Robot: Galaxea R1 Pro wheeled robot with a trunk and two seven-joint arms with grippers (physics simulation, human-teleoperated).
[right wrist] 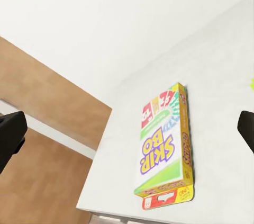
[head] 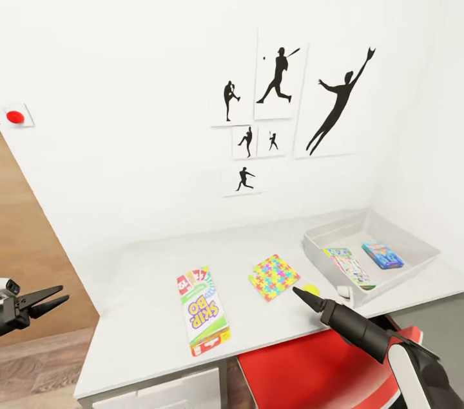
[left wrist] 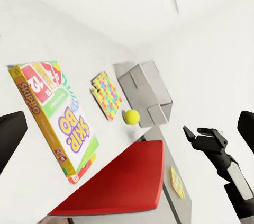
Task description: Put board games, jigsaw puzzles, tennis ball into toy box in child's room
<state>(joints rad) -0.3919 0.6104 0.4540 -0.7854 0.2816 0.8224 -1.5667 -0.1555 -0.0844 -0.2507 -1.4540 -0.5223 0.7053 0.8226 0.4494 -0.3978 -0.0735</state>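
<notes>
On the pale table (head: 142, 280) lies the green-white-red Skip-Bo board game (head: 203, 310), flat and near the front edge. To its right are a jigsaw puzzle (head: 274, 277) and the tennis ball (head: 312, 290). The grey toy box (head: 412, 248) at the right end holds a pale green board game (head: 348, 266) and a blue one (head: 382, 255). My right gripper (head: 301, 294) hovers open high up, well away from the ball, empty. Left of the table, my left gripper (head: 63, 293) is open and empty. The left wrist view shows the Skip-Bo box (left wrist: 55, 118), puzzle (left wrist: 107, 95), ball (left wrist: 132, 116) and toy box (left wrist: 145, 91).
A red chair (head: 309, 364) stands under the table's front edge below my right arm. A small multicoloured square (left wrist: 177, 181) lies on a darker lower surface beside it. Black sports-silhouette pictures (head: 280, 83) hang on the white wall. Wood floor (head: 38, 357) lies left of the table.
</notes>
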